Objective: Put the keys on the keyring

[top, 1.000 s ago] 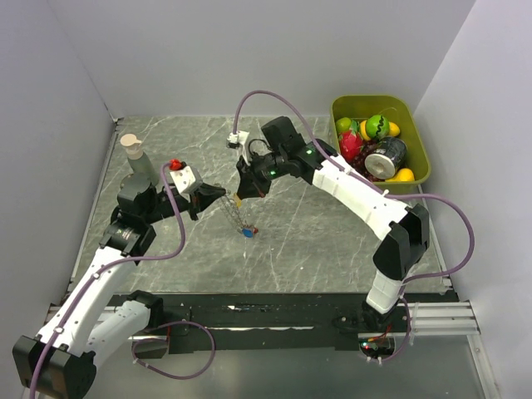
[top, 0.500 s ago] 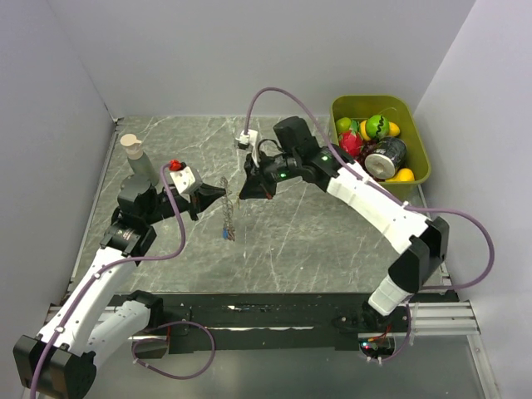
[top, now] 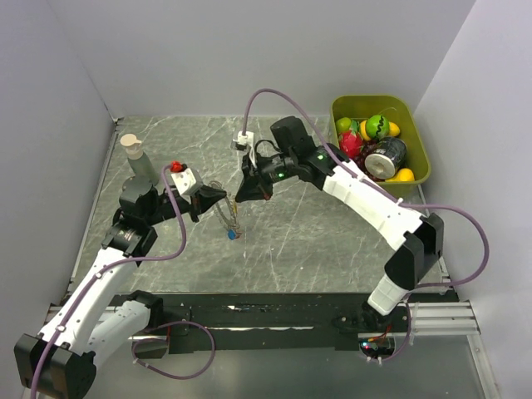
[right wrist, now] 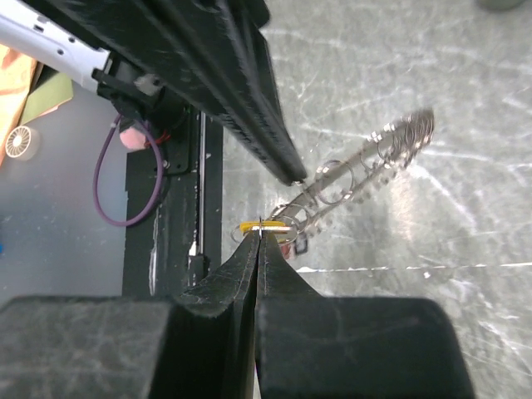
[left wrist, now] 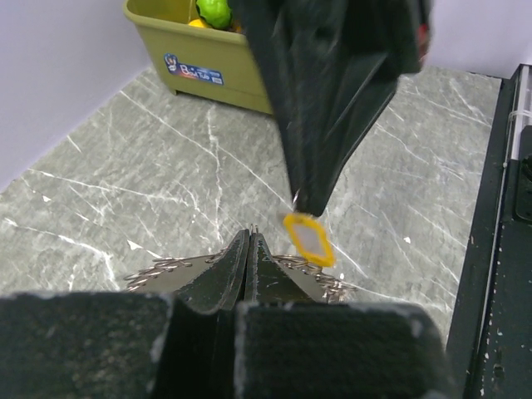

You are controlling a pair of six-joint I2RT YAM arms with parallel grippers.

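While aloft, keyring (left wrist: 166,268) at left end effector (left wrist: 251,241) tip.

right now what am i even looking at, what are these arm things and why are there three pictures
It is a robot: two arms bolted at the near edge of a table, each ending in a two-finger gripper. The wide picture comes from a camera above and behind the arms. The other two come from a camera on each wrist, looking out along that arm's own fingers.

The left gripper is shut on the keyring, a thin ring fringed with small silvery loops. The right gripper is shut on a key tag with a yellow frame, held right beside the ring.

At the table's far right stands a green bin with toy fruit and a can in it.
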